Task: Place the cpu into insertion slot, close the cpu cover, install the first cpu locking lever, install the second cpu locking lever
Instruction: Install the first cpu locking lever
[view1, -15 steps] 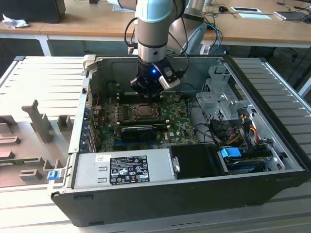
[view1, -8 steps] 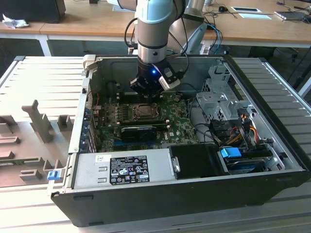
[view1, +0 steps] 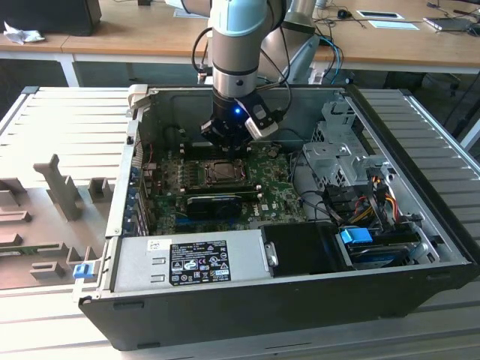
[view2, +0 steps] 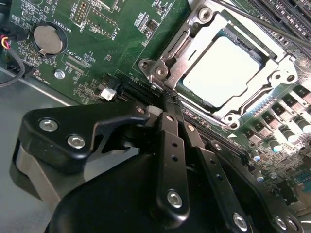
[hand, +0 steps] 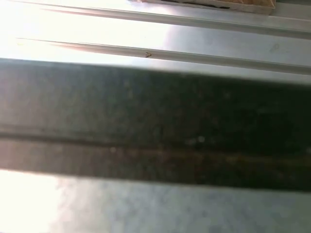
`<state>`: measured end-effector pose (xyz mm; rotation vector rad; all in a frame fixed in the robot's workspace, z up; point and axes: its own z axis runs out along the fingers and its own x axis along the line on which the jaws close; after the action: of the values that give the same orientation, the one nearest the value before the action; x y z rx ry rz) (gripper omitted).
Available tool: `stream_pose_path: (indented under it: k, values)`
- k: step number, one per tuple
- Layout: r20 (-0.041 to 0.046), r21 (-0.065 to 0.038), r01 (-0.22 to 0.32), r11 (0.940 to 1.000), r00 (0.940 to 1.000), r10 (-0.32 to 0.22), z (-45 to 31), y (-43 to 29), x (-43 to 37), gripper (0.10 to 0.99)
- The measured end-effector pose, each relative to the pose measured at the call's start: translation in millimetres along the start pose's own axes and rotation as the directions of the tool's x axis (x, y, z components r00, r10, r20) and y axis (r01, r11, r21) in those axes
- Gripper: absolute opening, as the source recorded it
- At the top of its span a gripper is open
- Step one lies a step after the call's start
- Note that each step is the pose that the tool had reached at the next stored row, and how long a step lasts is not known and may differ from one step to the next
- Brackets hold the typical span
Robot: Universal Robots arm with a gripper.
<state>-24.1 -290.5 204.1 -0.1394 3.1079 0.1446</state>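
Observation:
The cpu (view2: 228,70) lies flat in the insertion slot (view1: 223,171), its pale metal top showing through the cut-out of the cpu cover (view2: 281,73), which is down over it. My gripper (view2: 167,99) is shut, its black fingertips meeting at the socket's corner beside a silver lever hook (view2: 158,73). A thin dark lever rod (view2: 262,23) runs along the far side of the socket. In the exterior view my gripper (view1: 225,141) hangs low inside the open case, just behind the socket.
A long black card (view1: 217,202) sits in front of the socket, with the grey power supply (view1: 195,259) nearer still. A drive cage (view1: 337,142) and cables (view1: 367,195) are at the exterior view's right. A coin battery (view2: 47,39) is on the green board.

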Motion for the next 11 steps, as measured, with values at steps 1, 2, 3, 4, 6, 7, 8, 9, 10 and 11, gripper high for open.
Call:
stream_pose_path:
  k: [1, 2, 3, 4, 6, 7, 8, 9, 10, 11]
  values:
    - [0.0001, 0.000, 0.000, 1.0000, 1.0000, 0.000, -1.2, 0.1, -0.1, 0.106]
    - [0.0002, 0.000, 0.000, 1.0000, 1.0000, 0.000, -1.3, 0.2, -0.1, 0.106]
    - [0.0002, 0.000, 0.000, 1.0000, 1.0000, 0.000, -1.3, 0.1, -0.1, 0.106]
    - [0.0002, 0.000, 0.000, 1.0000, 1.0000, 0.000, -1.3, 0.1, -0.1, 0.106]
    - [0.0001, 0.000, 0.000, 1.0000, 1.0000, 0.000, -0.9, -0.4, 0.0, 0.106]
    - [0.0000, 0.000, 0.000, 1.0000, 1.0000, 0.000, -0.6, -0.6, 0.1, 0.106]
    - [-0.0001, 0.000, 0.000, 1.0000, 1.0000, 0.000, -0.3, -0.8, 0.1, 0.106]
    - [-0.0001, 0.000, 0.000, 1.0000, 1.0000, 0.000, 0.0, -1.0, 0.1, 0.106]
    - [-0.0001, 0.000, 0.000, 1.0000, 1.0000, 0.000, 0.4, -1.3, 0.1, 0.106]
    - [0.0003, 0.000, 0.000, 1.0000, 1.0000, 0.000, 1.0, -1.9, 0.1, 0.106]
